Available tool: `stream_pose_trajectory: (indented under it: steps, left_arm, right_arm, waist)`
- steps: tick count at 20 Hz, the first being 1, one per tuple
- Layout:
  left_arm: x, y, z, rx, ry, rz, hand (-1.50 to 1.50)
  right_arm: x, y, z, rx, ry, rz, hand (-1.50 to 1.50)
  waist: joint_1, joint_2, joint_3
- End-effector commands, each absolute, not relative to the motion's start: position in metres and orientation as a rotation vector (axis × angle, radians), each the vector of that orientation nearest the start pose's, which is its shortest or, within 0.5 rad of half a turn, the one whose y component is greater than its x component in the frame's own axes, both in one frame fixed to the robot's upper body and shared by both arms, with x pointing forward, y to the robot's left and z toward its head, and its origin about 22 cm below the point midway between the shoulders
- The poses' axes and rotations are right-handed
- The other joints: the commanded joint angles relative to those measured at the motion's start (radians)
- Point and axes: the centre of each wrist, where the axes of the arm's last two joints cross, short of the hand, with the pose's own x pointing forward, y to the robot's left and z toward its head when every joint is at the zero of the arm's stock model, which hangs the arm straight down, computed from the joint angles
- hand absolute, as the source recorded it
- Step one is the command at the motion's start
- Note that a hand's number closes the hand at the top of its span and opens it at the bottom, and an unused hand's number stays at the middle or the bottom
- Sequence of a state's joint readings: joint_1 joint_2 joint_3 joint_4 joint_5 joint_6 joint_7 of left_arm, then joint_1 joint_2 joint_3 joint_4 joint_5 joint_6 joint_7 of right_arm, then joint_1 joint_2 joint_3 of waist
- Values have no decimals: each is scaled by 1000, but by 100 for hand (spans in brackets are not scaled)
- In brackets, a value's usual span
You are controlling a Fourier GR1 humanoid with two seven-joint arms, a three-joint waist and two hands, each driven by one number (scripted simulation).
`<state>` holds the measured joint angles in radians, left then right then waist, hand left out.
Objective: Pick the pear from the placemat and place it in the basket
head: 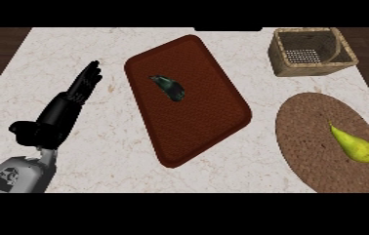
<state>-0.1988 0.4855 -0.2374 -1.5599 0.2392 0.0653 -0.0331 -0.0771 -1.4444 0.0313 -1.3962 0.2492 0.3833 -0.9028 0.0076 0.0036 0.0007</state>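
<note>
Head view: marble counter (pixel 108 146), dark floor (pixel 13 44) beyond; left hand (pixel 69 105) rests, fingers straight.

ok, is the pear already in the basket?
No, the pear lies on the round brown placemat at the right edge, while the wicker basket stands apart above it.

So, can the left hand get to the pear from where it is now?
Probably not easily. The left hand is open at the counter's left side, while the pear lies on the round placemat at the far right, with the red tray between them.
</note>
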Motion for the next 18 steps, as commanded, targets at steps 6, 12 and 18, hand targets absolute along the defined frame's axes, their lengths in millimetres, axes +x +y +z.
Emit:
stream_pose_trajectory:
  steps: [6,12,18]
  left_arm:
    - [287,250,67,24,-1705,-408,0]
    - [290,269,83,2,-1699,-421,0]
    - [288,243,50,30,-1715,-404,0]
  right_arm:
    - [237,-514,248,-210,-1429,1797,-150]
    - [244,-518,211,-210,-1477,1688,-150]
    - [254,-498,148,-122,-1510,1664,-150]
  waist:
    - [16,4,1]
    - [51,10,2]
    - [24,8,1]
